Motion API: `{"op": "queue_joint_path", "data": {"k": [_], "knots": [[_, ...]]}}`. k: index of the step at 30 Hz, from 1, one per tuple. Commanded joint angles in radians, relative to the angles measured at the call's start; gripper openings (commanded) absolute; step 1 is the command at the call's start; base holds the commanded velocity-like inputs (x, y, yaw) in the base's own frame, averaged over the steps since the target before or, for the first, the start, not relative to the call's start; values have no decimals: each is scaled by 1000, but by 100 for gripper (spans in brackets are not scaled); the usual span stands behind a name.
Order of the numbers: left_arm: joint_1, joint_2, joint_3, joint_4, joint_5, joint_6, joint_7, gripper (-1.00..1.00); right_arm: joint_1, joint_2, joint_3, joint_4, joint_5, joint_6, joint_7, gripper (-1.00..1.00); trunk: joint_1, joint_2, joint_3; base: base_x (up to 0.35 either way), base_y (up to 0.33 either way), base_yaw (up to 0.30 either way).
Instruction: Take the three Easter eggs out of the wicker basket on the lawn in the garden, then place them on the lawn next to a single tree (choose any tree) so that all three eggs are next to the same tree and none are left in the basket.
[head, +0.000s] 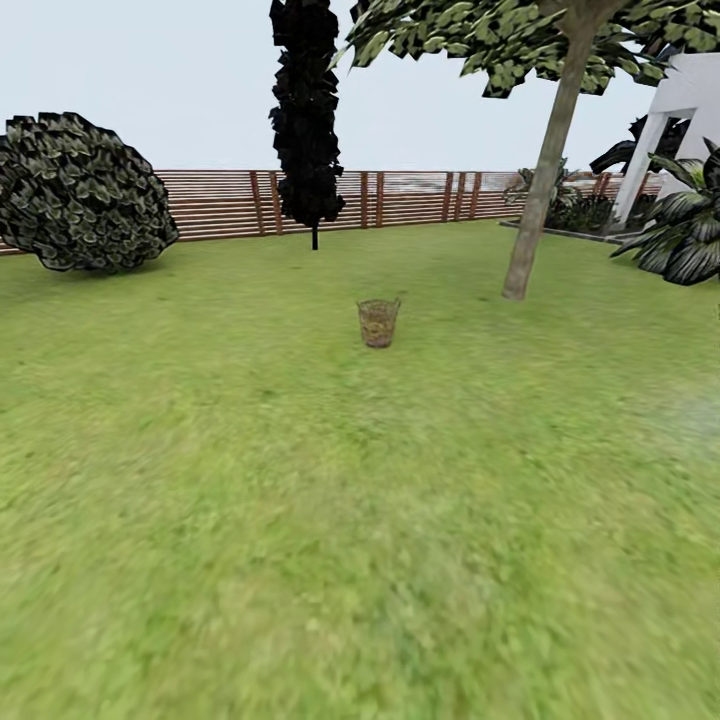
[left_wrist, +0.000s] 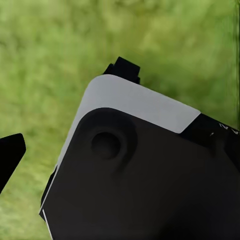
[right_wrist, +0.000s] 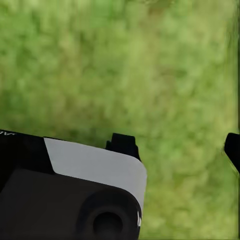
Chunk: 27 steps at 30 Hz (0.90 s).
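Garden, fenced: mottled green lawn (head: 300, 520) runs back to a brown horizontal-slat fence (head: 420, 197). Wicker basket (head: 378, 322), small, brown, upright on the grass mid-lawn; contents too small to tell. Tree (head: 540, 190), bare grey-brown leaning trunk, stands beyond and to the right of the basket, apart from it. Dark cypress (head: 306, 110) and rounded bush (head: 80, 192) by the fence; white house (head: 680, 110) at right. Both wrist views: black-and-white robot housing (left_wrist: 145, 170) over blurred grass, with dark finger tips at the frame edges; opening of either pincer cannot be told.
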Motion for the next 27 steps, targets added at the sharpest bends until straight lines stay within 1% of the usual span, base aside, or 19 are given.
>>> {"op": "queue_joint_path", "data": {"k": [1,22,27], "knots": [[-1,0,6,1,-1,2,3,100,-2,-1,1,5,3,-7,1,100,1,0,-1,326,-76,-150],[-1,0,6,1,-1,2,3,100,-2,-1,1,5,5,-7,2,100,1,0,12,326,-76,-257],[-1,0,6,1,-1,2,3,100,-2,-1,1,4,7,-7,2,100,1,0,12,326,-76,-68]]}}
